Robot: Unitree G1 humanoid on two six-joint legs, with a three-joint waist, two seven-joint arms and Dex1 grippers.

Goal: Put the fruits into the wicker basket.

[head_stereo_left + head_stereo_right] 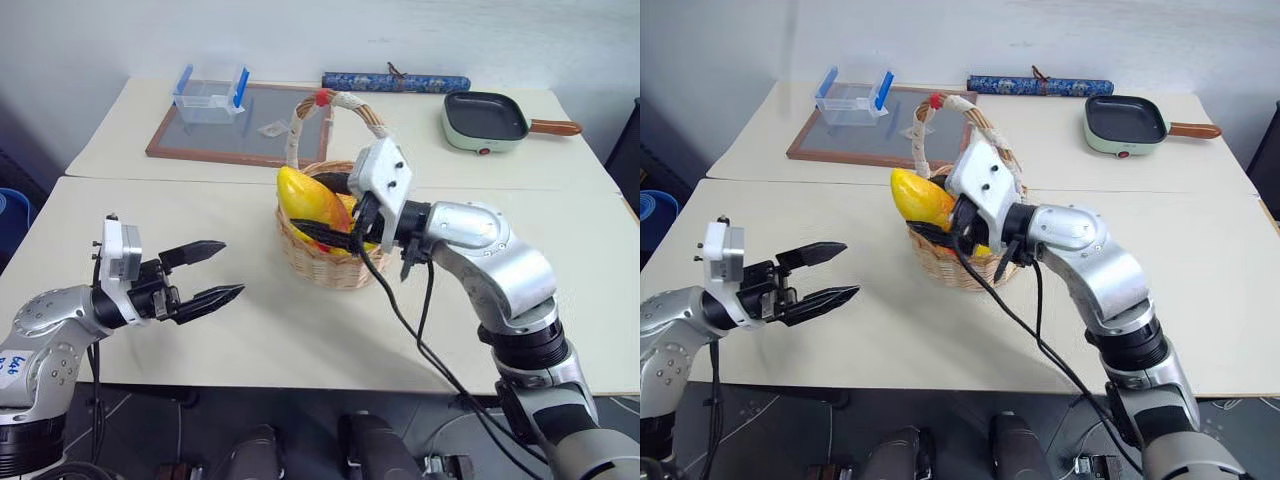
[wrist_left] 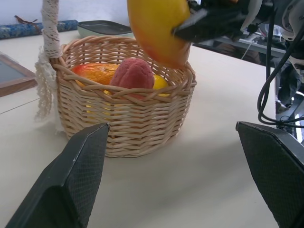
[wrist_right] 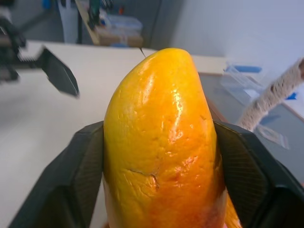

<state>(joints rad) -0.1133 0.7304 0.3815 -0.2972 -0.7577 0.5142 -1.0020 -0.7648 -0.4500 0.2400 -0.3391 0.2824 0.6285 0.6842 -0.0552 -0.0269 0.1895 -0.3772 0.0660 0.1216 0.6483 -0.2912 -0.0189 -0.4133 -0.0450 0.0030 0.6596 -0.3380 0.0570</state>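
Note:
The yellow-orange mango (image 3: 161, 142) sits between both fingers of my right gripper (image 1: 310, 203), which is shut on it just above the near rim of the wicker basket (image 1: 325, 262). The basket's cloth-wrapped handle (image 1: 345, 102) arches up behind. In the basket lie the pink-red peach (image 2: 135, 73), an orange fruit (image 2: 95, 71) and a bit of a yellow one (image 2: 159, 81). Over the table to the left of the basket, my left gripper (image 1: 231, 268) is open and holds nothing, pointing toward the basket.
On the far table are a clear plastic box with blue clips (image 1: 210, 92) on a wood-framed board (image 1: 160, 150), a blue patterned roll (image 1: 395, 81) and a green pan (image 1: 484, 118). A black cable (image 1: 410, 330) hangs from my right arm.

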